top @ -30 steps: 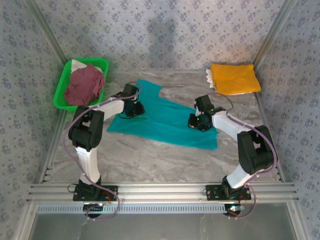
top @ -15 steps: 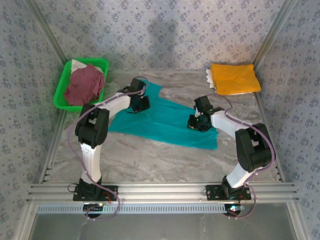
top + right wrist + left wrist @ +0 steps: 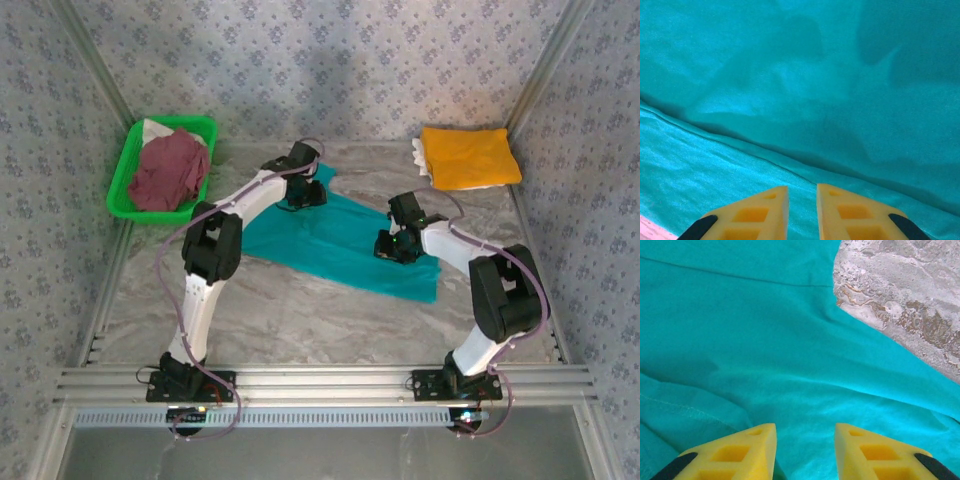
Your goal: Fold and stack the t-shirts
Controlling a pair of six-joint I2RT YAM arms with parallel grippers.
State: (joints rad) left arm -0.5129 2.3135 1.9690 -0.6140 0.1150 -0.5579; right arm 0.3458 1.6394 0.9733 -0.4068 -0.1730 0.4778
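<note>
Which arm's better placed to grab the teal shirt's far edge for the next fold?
Left, probably. The left fingers are parted by the far edge of the teal t-shirt, bare table just beyond. The right fingers, nearly together, are over the shirt's nearer right part.

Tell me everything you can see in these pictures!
teal shirt: one, teal, spread in the middle of the table
orange shirt: one, orange-yellow, folded at the far right corner
maroon shirt: one, dark red, bunched in the basket
white cloth: two bits, white, one beside the orange shirt, one in the basket's far corner
basket: one, green, far left
table: one, grey marble look
left arm: one, black and white, reaching to the teal shirt's far end
right arm: one, black and white, over the shirt's right part
left fingers: two, yellow, apart above teal cloth
right fingers: two, yellow, nearly together above teal cloth
</note>
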